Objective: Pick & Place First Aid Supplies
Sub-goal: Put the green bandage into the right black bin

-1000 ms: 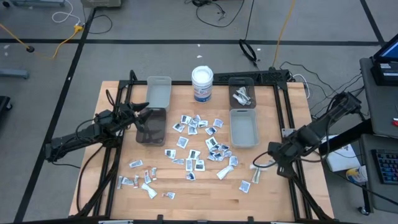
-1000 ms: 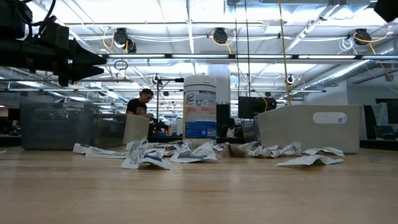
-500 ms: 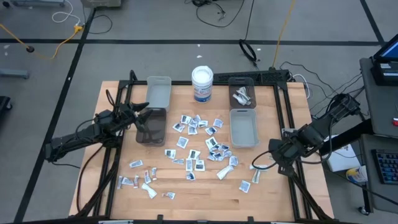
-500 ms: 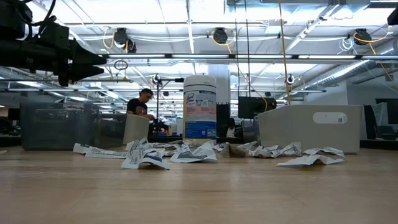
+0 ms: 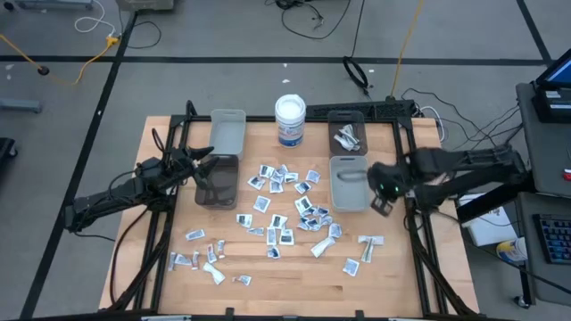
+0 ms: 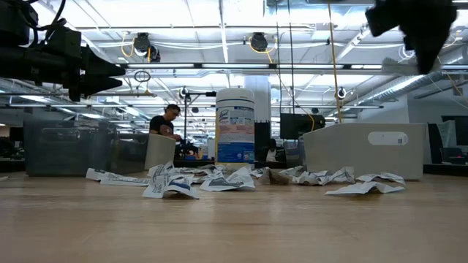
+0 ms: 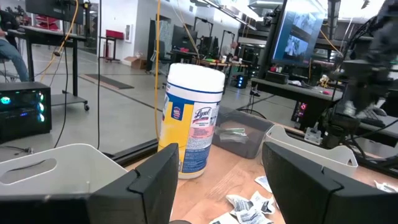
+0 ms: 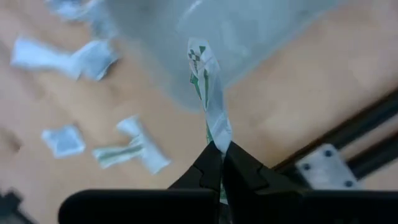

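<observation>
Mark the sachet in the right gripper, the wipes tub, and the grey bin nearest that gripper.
sachet (image 8: 210, 106), right wrist view, mid-strip
wipes tub (image 5: 290, 122), high view, label side
grey bin (image 5: 334, 190), high view, left rim

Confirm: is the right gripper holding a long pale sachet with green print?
Yes, the right gripper is shut on the pale green-printed sachet, pinched between its dark fingertips.

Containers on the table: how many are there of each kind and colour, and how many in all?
Pale grey bins: 2
Dark see-through bins: 2
White round tub: 1
Total: 5
</observation>
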